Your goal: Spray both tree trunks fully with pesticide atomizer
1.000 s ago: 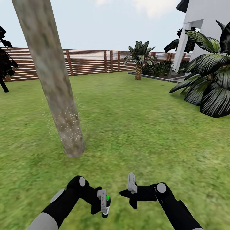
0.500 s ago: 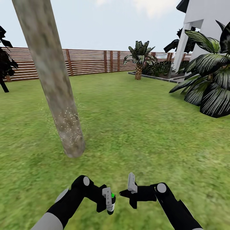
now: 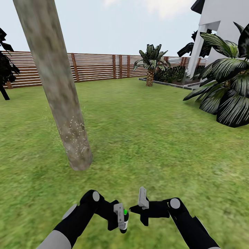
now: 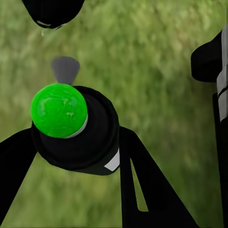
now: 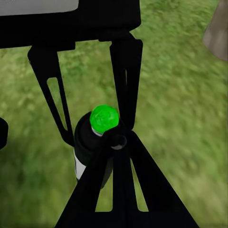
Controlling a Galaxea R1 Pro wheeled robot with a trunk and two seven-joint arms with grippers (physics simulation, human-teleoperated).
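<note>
A thick, pale, mottled tree trunk leans up from the grass at the left, with pale specks on its lower part. Its base also shows in the right wrist view. My left gripper is shut on the pesticide atomizer, a small black bottle with a green top, held low over the lawn in front of me. My right gripper is just right of it, fingers closed together, with the tip right at the bottle.
Green lawn stretches ahead to a brown slatted fence. A small palm stands at the back. A large broad-leaved plant and the white house stand on the right. Dark foliage sits at the left edge.
My left gripper has carried the atomizer to the right, close up to the right gripper. The right arm, the trunk and the camera have stayed still.
</note>
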